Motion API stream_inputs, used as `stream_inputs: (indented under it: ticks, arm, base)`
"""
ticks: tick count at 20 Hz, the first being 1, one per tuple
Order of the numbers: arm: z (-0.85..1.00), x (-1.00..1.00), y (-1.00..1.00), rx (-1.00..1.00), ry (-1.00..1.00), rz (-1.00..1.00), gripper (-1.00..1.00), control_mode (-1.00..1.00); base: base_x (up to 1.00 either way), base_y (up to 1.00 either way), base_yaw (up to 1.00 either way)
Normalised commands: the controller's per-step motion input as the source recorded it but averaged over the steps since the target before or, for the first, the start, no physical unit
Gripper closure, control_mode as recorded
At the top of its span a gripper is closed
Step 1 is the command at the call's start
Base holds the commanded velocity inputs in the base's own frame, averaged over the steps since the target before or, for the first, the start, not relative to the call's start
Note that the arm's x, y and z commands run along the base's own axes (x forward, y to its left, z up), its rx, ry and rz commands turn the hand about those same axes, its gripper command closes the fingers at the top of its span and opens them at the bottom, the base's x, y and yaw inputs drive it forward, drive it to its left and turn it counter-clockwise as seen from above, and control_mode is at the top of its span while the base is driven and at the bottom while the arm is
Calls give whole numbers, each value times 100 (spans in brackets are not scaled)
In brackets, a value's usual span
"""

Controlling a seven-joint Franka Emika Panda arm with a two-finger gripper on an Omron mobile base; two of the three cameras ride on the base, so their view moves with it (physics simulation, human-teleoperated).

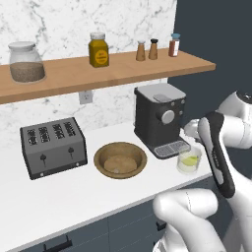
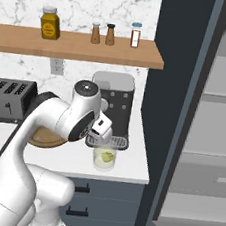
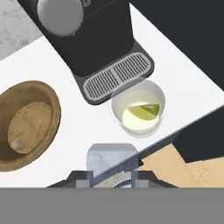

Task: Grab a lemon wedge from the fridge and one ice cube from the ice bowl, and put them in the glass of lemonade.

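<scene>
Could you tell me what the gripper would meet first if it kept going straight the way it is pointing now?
Probably the glass of lemonade, where the lemon wedge already floats. It lies just ahead of the gripper in the hand view, though depth there is hard to judge.

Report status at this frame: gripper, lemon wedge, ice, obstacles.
Gripper holds an ice cube above the counter. Lemon wedge already in the glass. Coffee machine close behind the glass.

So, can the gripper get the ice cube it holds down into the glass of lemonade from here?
Probably yes. The gripper, shut on the ice cube, sits just beside the glass of lemonade, whose open top already holds the lemon wedge. The coffee machine's drip tray crowds one side.
</scene>
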Motion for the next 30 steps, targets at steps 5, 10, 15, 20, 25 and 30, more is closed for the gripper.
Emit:
stream_inputs:
  ticks: [5, 10, 15, 20, 25, 30]
  arm:
    - [-35, 2, -5, 0, -1, 0, 100, -100]
    - [-46, 16, 0, -1, -2, -5, 100, -100]
    - [-35, 28, 0, 0, 0, -5, 100, -100]
    - [-19, 31, 0, 0, 0, -5, 100, -100]
    - [-20, 26, 0, 0, 0, -3, 100, -100]
    - [-25, 20, -10, 0, 0, -1, 100, -100]
  base:
    - [0, 0, 0]
    - [0, 0, 0]
    - [0, 0, 0]
    - [0, 0, 0]
    - [0, 0, 0]
    - [0, 0, 0]
